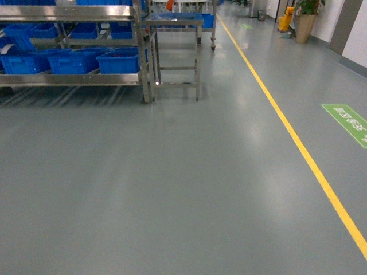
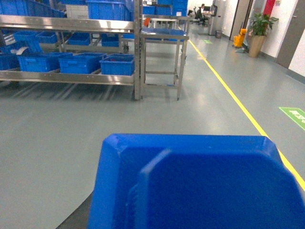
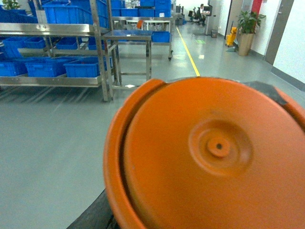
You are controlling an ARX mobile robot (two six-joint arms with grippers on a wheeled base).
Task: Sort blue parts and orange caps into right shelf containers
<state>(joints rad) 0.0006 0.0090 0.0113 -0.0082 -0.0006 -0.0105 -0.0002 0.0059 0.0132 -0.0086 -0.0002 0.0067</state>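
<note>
A blue part (image 2: 195, 183) fills the lower half of the left wrist view, close to the lens: a bright blue, smooth plastic piece with chamfered upper corners and a raised inner panel, slightly blurred. The left gripper has its jaws closed on the part. An orange cap (image 3: 209, 157) fills most of the right wrist view: a round orange-red disc with a thick rim on its left edge, a shallow raised ring and a small central hole. The right gripper is likewise closed on the cap.

In the head view neither arm shows. A steel shelf (image 1: 74, 80) stands at upper left, its lower level holding blue crates (image 1: 117, 62) side by side. A small steel table (image 1: 175, 23) stands just right of it. A yellow line (image 1: 298, 143) runs along the grey floor (image 1: 172, 189).
</note>
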